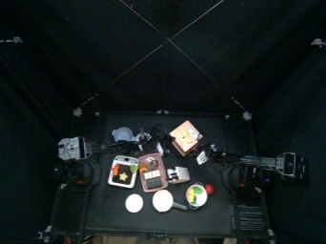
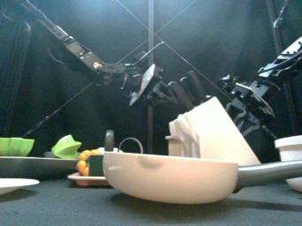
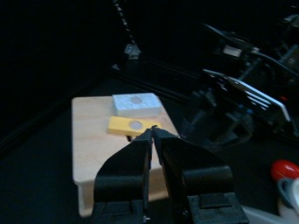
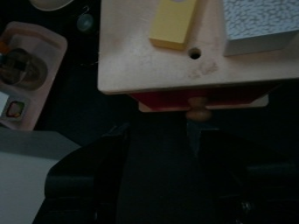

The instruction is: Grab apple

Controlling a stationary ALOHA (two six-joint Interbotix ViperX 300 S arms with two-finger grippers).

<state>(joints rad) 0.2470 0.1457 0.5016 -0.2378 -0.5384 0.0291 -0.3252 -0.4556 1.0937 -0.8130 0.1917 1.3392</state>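
The apple (image 1: 209,190) is a tiny red ball near the table's front, just right of a white bowl (image 1: 195,195) that holds a yellow-green item. It also shows at the edge of the left wrist view (image 3: 286,169). In the front view it is hidden. My left gripper (image 1: 166,134) is shut and empty, above a wooden board (image 3: 111,140) that carries a yellow block (image 3: 132,126). My right gripper (image 1: 205,152) hangs at the board's near edge (image 4: 187,66) with its jaws apart and empty. Both grippers are well behind the apple.
Two food trays (image 1: 124,170) (image 1: 152,172) lie left of centre. A white plate and a white pan sit at the front. In the front view a large white pan (image 2: 165,177) fills the foreground. Green items (image 2: 67,146) stand at the left.
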